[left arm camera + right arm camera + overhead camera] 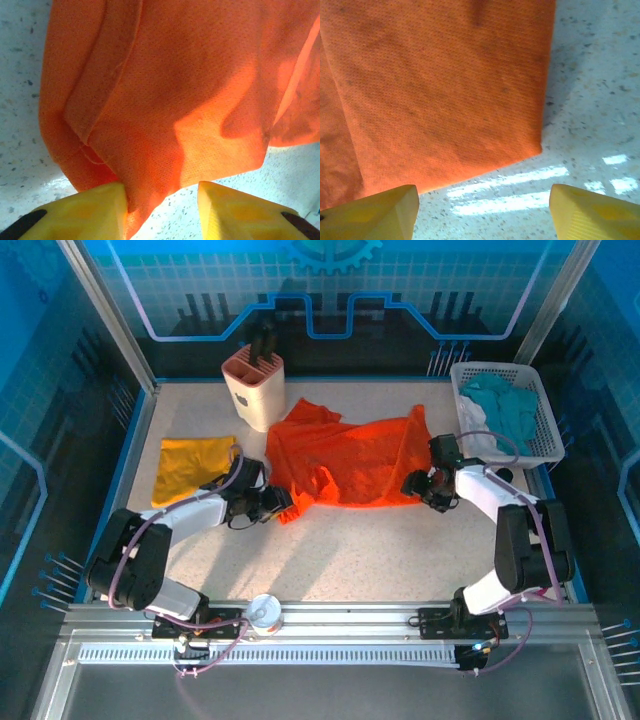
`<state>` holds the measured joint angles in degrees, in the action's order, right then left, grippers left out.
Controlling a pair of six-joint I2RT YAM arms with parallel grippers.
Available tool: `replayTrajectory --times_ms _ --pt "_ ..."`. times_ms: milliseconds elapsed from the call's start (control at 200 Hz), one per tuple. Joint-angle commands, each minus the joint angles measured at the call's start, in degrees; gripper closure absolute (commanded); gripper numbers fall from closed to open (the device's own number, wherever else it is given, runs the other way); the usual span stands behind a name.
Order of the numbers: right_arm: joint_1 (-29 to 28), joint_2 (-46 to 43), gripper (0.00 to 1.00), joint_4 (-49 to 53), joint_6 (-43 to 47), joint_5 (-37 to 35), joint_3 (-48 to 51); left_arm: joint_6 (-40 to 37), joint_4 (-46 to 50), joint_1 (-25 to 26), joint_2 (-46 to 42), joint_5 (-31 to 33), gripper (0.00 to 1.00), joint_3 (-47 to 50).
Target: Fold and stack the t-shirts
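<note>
The orange-red t-shirt (pixel 345 462) lies rumpled and spread across the middle of the table. Folded flat at the far left is the mustard-yellow t-shirt (pixel 192 466). My left gripper (pixel 278 502) sits at the orange shirt's lower left corner, jaws open. In the left wrist view a hanging fold of the orange-red t-shirt (pixel 170 100) dips between the yellow fingers (pixel 95 210) and touches the left one. My right gripper (pixel 424 490) is open at the shirt's right edge. The right wrist view shows the orange-red t-shirt's corner (pixel 445 85) flat on the table, just ahead of the open fingers (pixel 375 212).
A white basket (pixel 545 430) with teal and white cloths stands at the back right. A peach-coloured holder (pixel 254 388) stands behind the shirt at the back left. A small tin (pixel 265 612) sits on the front rail between the arm bases.
</note>
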<state>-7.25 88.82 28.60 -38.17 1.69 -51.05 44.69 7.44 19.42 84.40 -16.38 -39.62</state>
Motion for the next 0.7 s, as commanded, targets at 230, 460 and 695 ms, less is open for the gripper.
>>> replayTrajectory --times_ms 230,460,695 --pt "-0.7 5.3 0.60 -4.2 -1.0 -1.7 1.7 -0.7 1.8 0.4 0.5 1.8 0.85 -1.4" --pt "-0.6 0.1 0.98 1.5 3.0 -4.8 -2.0 -6.2 15.4 0.2 -3.1 5.3 1.00 -9.7" --pt "0.8 -0.1 1.00 7.6 6.3 -2.1 -13.3 -10.3 23.4 -4.3 -1.2 2.2 1.00 -20.8"
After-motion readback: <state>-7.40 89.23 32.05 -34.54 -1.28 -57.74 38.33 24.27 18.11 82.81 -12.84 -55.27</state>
